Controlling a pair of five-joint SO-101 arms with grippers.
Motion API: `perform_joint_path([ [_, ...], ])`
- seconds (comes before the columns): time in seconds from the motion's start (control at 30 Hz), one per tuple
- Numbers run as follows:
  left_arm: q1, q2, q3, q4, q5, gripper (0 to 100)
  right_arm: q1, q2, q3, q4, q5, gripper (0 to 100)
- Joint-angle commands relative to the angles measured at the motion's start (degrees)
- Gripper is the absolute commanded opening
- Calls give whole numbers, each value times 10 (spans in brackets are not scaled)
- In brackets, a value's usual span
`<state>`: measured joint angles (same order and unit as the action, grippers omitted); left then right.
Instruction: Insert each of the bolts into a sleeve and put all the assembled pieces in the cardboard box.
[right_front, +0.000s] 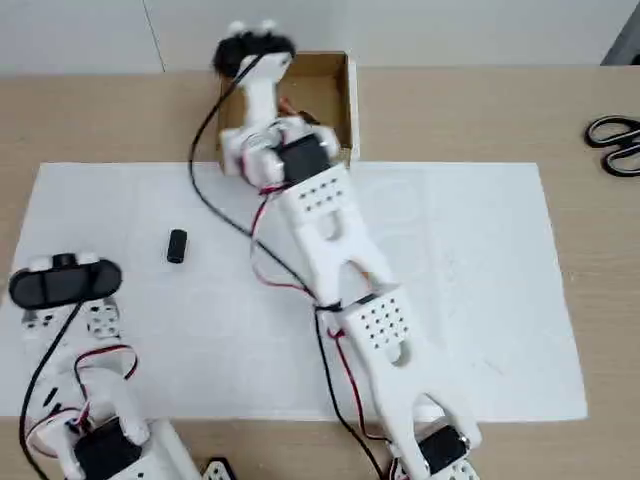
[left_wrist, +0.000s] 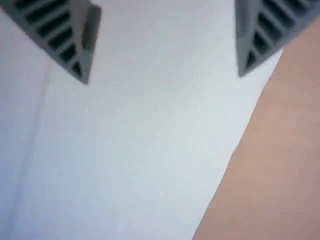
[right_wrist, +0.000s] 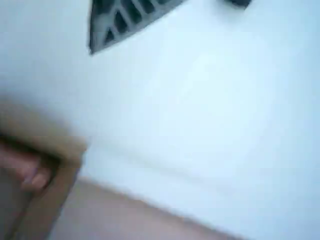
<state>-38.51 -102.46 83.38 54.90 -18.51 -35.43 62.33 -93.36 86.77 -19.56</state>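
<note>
Counted over the table: two arms, one cardboard box (right_front: 335, 95), one small black cylindrical piece (right_front: 177, 246), one white paper sheet (right_front: 470, 290) and one pair of scissors (right_front: 615, 145).

From the paper's centre, the box sits at 12 o'clock, just past the sheet's far edge. The black piece lies on the paper at about 9 o'clock, alone and well apart from both arms; whether it is a bolt, a sleeve or both joined cannot be told. The scissors lie on the bare wood at 2 o'clock, off the paper.

The left gripper (right_front: 68, 318) is at 8 o'clock, near the sheet's left edge. In the left wrist view this claw (left_wrist: 162, 75) stands wide open, its two ribbed fingers (left_wrist: 75, 45) far apart over paper and table edge, holding and touching nothing.

The right arm stretches from 6 o'clock across the sheet, and the right gripper (right_front: 255, 40) is over the box. Whether that claw is open or closed cannot be told. The right wrist view shows the box's wall (right_wrist: 55, 170) beside the paper, with a pinkish shape (right_wrist: 30, 175) inside it, too blurred to name.
</note>
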Motion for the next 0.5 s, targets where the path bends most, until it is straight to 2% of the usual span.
perform_joint_path([
  [0.0, -61, -6, -2, 4, 54, 181, -40, -51, -12, 17, -68, 180],
  [0.1, -101, -6, -1, 4, 91, 181, -76, -51, -12, 19, -124, 180],
  [0.2, -130, -6, 0, 5, 91, 181, -104, -45, -9, 20, -172, 180],
  [0.47, -229, -6, 43, 4, 82, 181, -163, -22, 13, 17, -180, 180],
])
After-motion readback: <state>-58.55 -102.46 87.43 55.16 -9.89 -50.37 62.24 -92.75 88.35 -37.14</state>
